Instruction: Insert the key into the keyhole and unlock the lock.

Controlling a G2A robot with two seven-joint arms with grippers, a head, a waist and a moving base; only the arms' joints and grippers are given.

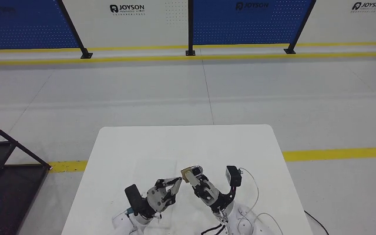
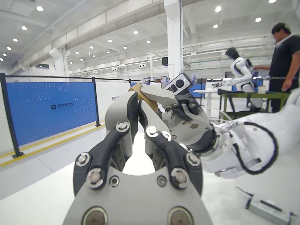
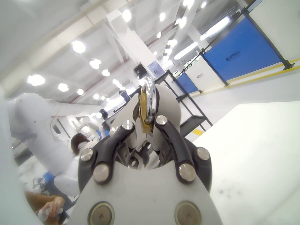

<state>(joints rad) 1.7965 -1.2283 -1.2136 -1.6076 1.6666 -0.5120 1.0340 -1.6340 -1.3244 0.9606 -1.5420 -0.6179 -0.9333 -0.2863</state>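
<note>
R jaws clamped on the brass padlock (image 3: 146, 108), L jaws pressed nearly together right beside it, can't tell what they pinch.

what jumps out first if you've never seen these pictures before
A brass padlock with a shiny shackle, clamped in the right gripper and held over the white table on the robot's side of it. The left gripper sits right up against it, so the two arms meet tip to tip at the padlock.
</note>
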